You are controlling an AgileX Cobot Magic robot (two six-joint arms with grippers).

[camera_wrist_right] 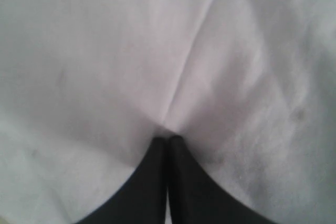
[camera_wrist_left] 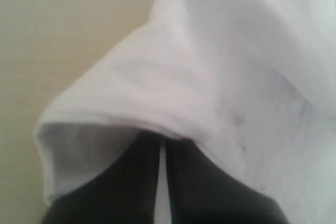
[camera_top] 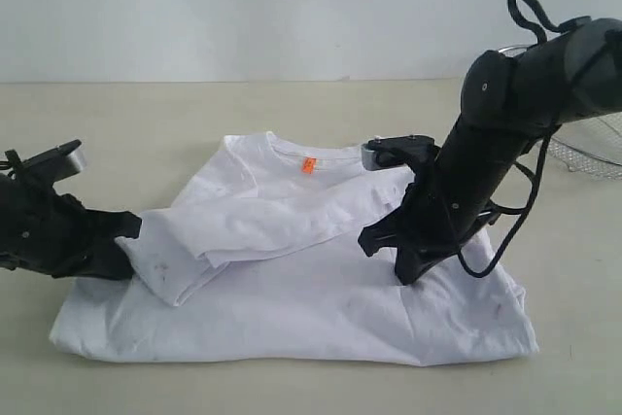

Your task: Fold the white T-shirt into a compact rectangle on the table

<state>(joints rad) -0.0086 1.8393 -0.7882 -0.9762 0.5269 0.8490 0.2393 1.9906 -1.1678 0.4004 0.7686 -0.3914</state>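
T-shirt (camera_top: 321,303), neck (camera_top: 309,151) facing away, long axis crosswise

Left gripper (camera_wrist_left: 163,142), right gripper (camera_wrist_right: 168,140) seemingly clamped

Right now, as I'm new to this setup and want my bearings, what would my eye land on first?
A white T-shirt lies half-folded at centre, its orange neck tag at the far edge. The left gripper pinches the sleeve fold at the shirt's left side, jaws shut; the right gripper pinches cloth on its right half. A wire-mesh basket sits far right.
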